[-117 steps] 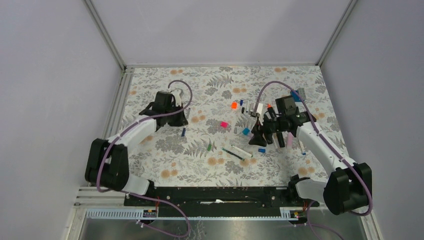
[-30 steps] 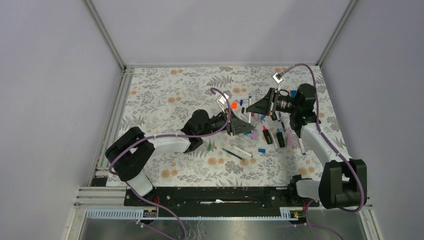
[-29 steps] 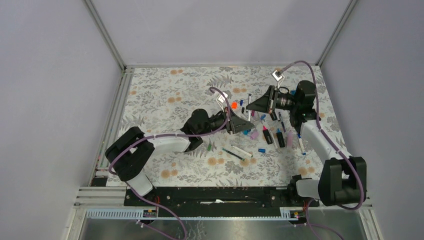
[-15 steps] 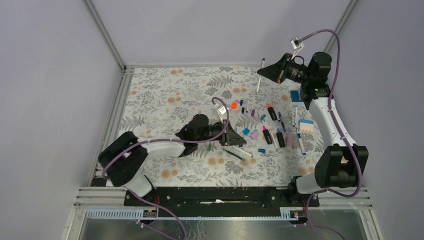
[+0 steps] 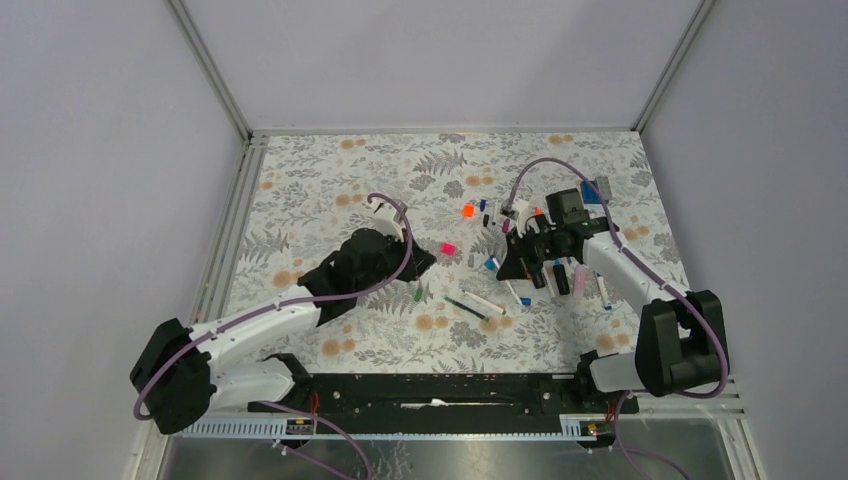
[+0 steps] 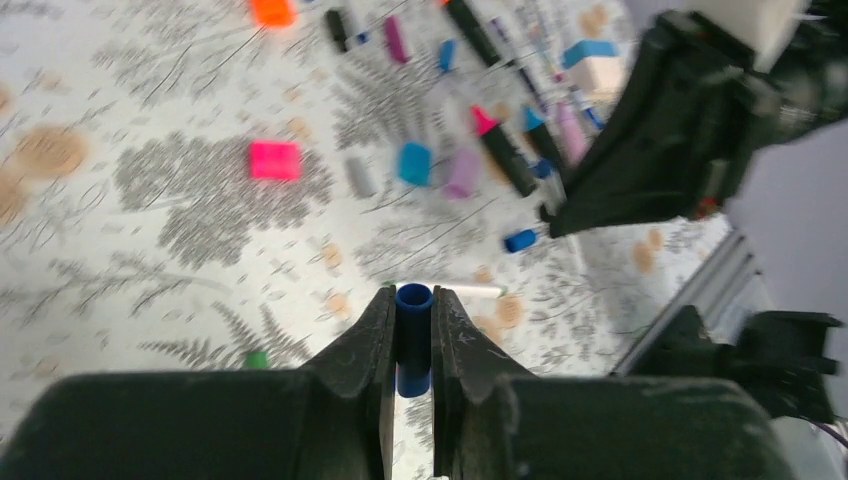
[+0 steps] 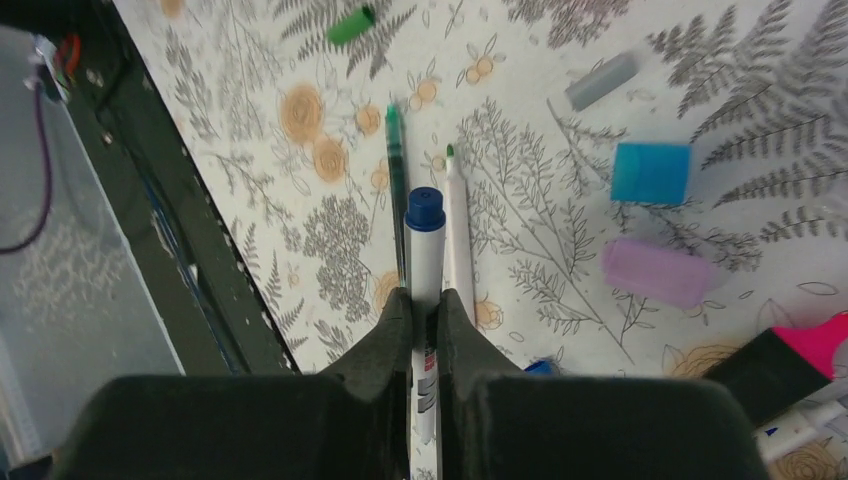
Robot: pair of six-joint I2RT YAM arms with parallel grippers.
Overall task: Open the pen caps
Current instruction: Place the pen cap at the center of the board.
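- The left arm point(image 5: 250, 322) stretches from its near-left base toward the middle, and the left gripper point(image 6: 412, 300) is pinched tight on a blue cap point(image 6: 413, 340).
- The right arm point(image 5: 628, 272) angles far-left from its near-right elbow, and the right gripper point(image 7: 425, 300) points near-left, clamped around a white pen point(image 7: 426, 255).

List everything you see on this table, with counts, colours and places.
Loose stubby plastic caps: at least six; orange cap, pink cap, blue cap, lilac cap, grey cap, green cap; mid-table.
Chunky black highlighters: at least two; pink and blue tips; right of caps.
Thin loose pens: two; green pen, white green-tipped pen; near centre.
Blue-and-white block: one; right side.
Small dark blue cap: one; in left gripper.
White pen with dark blue end: one; in right gripper.
Grippers: two; black; each shut on its item.
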